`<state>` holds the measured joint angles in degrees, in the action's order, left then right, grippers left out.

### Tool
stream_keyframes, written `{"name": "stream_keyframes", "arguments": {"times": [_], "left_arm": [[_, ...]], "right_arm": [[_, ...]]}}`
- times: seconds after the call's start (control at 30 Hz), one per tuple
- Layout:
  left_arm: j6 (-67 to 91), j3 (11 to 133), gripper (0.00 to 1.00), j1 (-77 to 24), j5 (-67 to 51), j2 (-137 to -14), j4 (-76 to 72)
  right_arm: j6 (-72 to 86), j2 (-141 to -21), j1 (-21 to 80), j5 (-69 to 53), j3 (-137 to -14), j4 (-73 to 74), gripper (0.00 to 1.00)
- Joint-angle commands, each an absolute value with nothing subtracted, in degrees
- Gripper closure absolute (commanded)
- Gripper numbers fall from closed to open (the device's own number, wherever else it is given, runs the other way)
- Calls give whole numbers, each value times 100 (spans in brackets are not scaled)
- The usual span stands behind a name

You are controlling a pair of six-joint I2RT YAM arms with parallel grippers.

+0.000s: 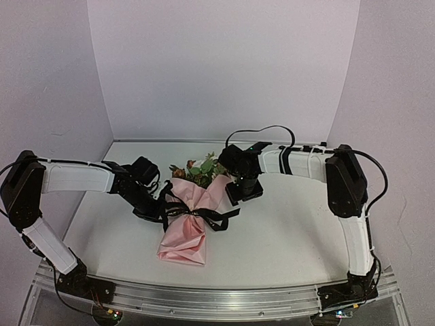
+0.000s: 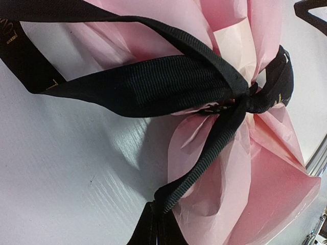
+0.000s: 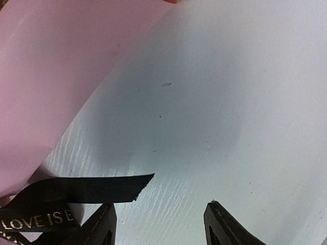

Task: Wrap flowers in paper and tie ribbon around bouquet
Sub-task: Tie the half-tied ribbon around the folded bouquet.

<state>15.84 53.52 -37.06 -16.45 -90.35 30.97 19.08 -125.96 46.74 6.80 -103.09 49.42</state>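
Top external: bouquet [image 1: 183,234] lies on the white table [image 1: 285,231] between the arms, flowers [image 1: 197,168] at the far end, ribbon [image 1: 198,214] knotted round the pink paper [image 1: 182,246]. Left gripper [image 1: 152,209] is pressed together, pinching a ribbon tail left of the knot. Right gripper [image 1: 245,193] is spread and empty, just beside the bouquet's upper right edge.

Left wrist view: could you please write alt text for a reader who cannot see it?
A black ribbon is knotted around gathered pink paper lying on a white table. A wide loop spreads left from the knot, and one tail runs down to the closed gripper's fingertips.
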Motion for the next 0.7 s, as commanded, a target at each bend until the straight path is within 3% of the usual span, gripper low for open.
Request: {"name": "stream_keyframes", "arguments": {"times": [0.0, 0.37, 0.67], "left_arm": [[1473, 5428, 100, -3674, -1757, -9018, 2963], [1512, 5295, 100, -3674, -1875, -8898, 2824], [1721, 5178, 100, -3676, -2119, -8808, 2614]], "right_arm": [[2707, -12896, 4902, 1182, -10916, 5641, 38], [3935, -13520, 5074, 1599, -11387, 6069, 37], [4804, -14024, 5103, 1240, -11740, 6226, 39]]}}
